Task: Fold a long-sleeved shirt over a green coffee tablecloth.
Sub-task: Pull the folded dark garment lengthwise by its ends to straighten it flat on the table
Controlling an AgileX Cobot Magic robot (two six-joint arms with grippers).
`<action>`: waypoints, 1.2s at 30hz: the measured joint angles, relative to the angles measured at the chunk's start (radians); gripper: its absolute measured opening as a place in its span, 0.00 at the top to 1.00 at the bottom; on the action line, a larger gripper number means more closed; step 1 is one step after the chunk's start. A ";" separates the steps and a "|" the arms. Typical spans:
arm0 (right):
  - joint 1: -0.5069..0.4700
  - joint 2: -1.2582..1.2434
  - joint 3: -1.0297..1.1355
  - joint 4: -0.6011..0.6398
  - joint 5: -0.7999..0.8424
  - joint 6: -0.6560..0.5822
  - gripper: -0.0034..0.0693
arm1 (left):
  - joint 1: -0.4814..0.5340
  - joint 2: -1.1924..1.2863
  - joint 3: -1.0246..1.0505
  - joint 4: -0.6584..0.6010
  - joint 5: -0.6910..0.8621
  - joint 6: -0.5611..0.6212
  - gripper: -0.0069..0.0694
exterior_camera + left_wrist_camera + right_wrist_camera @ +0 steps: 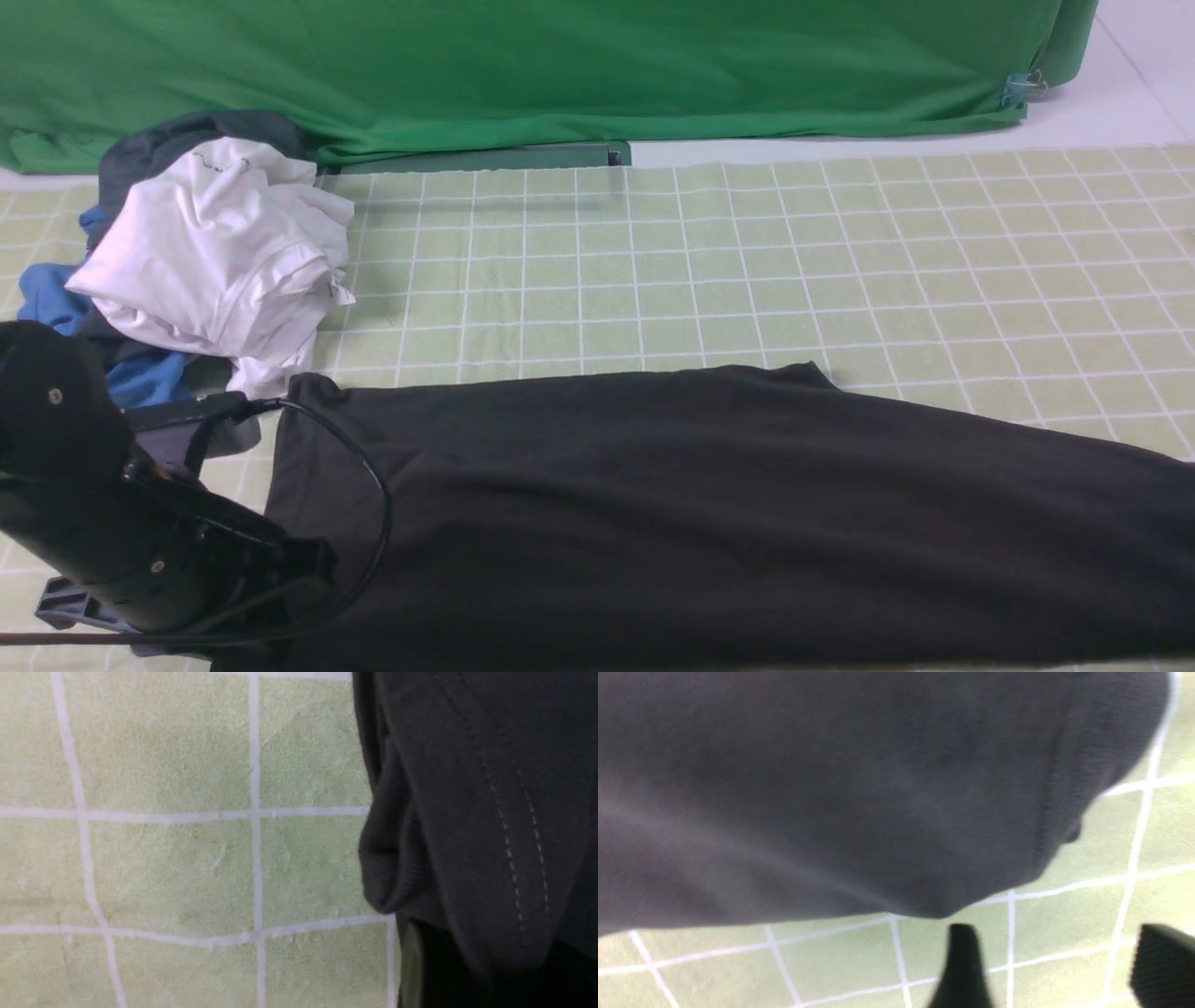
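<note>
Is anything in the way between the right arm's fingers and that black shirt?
Nothing visible. The right gripper is open over bare gridded tablecloth, and the black shirt has its edge just beyond the fingers. The pile of other clothes sits away on the left.

You have the shirt (709, 513) lying across the near tablecloth (747, 261), a clothes heap (215, 261) behind its left end.

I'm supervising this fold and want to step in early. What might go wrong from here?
The left arm's cable loops over the long-sleeved shirt and might snag it. The white garment sits right by the shirt's corner and may get dragged. The right gripper is open beside the shirt's edge, over the tablecloth; closing there could pinch the tablecloth instead.
</note>
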 joint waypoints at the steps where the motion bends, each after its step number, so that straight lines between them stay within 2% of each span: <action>1: 0.000 0.000 -0.013 -0.004 0.008 0.010 0.23 | 0.000 0.000 0.000 0.035 0.019 0.000 0.60; 3: 0.000 0.000 -0.031 -0.003 0.016 0.018 0.20 | 0.000 0.000 -0.005 0.078 0.042 -0.005 0.51; 4: 0.000 -0.001 -0.063 0.000 0.022 0.020 0.19 | 0.000 0.000 -0.025 0.139 0.072 -0.028 0.40; 7: 0.000 -0.001 -0.095 0.008 -0.010 0.021 0.18 | 0.000 -0.008 -0.077 0.192 0.125 -0.061 0.27; 10: -0.001 0.013 -0.107 0.036 -0.074 0.019 0.18 | 0.000 -0.030 -0.133 0.210 0.147 -0.067 0.20; 12: -0.001 0.039 -0.108 0.049 -0.096 0.018 0.18 | 0.000 -0.050 -0.152 0.201 0.149 -0.055 0.19; 15: -0.001 0.096 -0.108 0.049 -0.116 0.018 0.18 | 0.000 -0.077 -0.156 0.181 0.159 -0.022 0.24; 16: -0.001 0.140 -0.108 0.049 -0.128 0.018 0.18 | 0.000 -0.107 -0.157 0.158 0.183 0.001 0.33; 19: -0.001 0.203 -0.108 0.056 -0.147 0.018 0.18 | 0.000 -0.169 -0.149 0.129 0.206 0.022 0.53; 20: -0.001 0.223 -0.108 0.060 -0.154 0.016 0.18 | 0.000 -0.194 -0.143 0.116 0.207 0.025 0.64; 23: -0.001 0.240 -0.117 0.085 -0.154 -0.019 0.21 | 0.000 -0.267 -0.138 0.088 0.212 0.038 0.83; 24: -0.001 0.239 -0.118 0.087 -0.154 -0.028 0.22 | 0.000 -0.272 -0.138 0.086 0.212 0.040 0.84; 26: -0.003 0.244 -0.119 0.125 -0.159 -0.087 0.38 | 0.000 -0.336 -0.136 0.064 0.205 0.058 0.89; 28: -0.003 0.246 -0.119 0.153 -0.157 -0.116 0.61 | 0.000 -0.377 -0.136 0.060 0.202 0.062 0.90; 29: -0.003 0.246 -0.120 0.158 -0.157 -0.121 0.66 | 0.000 -0.385 -0.136 0.060 0.203 0.062 0.90; 30: -0.003 0.247 -0.123 0.169 -0.152 -0.132 0.79 | 0.000 -0.405 -0.136 0.060 0.203 0.063 0.90; 31: -0.003 0.250 -0.129 0.170 -0.145 -0.144 0.86 | 0.000 -0.424 -0.134 0.060 0.203 0.064 0.90; 36: -0.003 0.243 -0.158 0.136 -0.123 -0.131 0.88 | 0.000 -0.476 -0.131 0.060 0.210 0.071 0.90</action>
